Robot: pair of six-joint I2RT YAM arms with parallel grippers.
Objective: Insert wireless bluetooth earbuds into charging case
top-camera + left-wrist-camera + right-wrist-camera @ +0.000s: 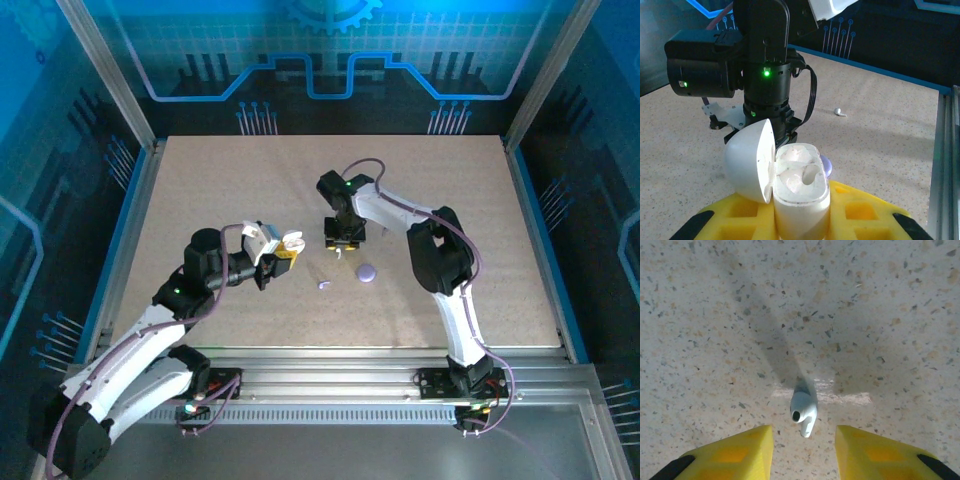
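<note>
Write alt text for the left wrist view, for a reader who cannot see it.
An open white case, lid hinged to the left and its wells seemingly empty, sits clamped between two yellow fingers. Behind it the black right arm reaches down to the speckled table, where a small white earbud lies farther back.

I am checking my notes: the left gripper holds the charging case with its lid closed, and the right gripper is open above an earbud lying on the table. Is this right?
No: the lid is open, not closed. The left wrist view shows it swung aside on the charging case in the left gripper. The right gripper, earbud and table are as stated.
</note>
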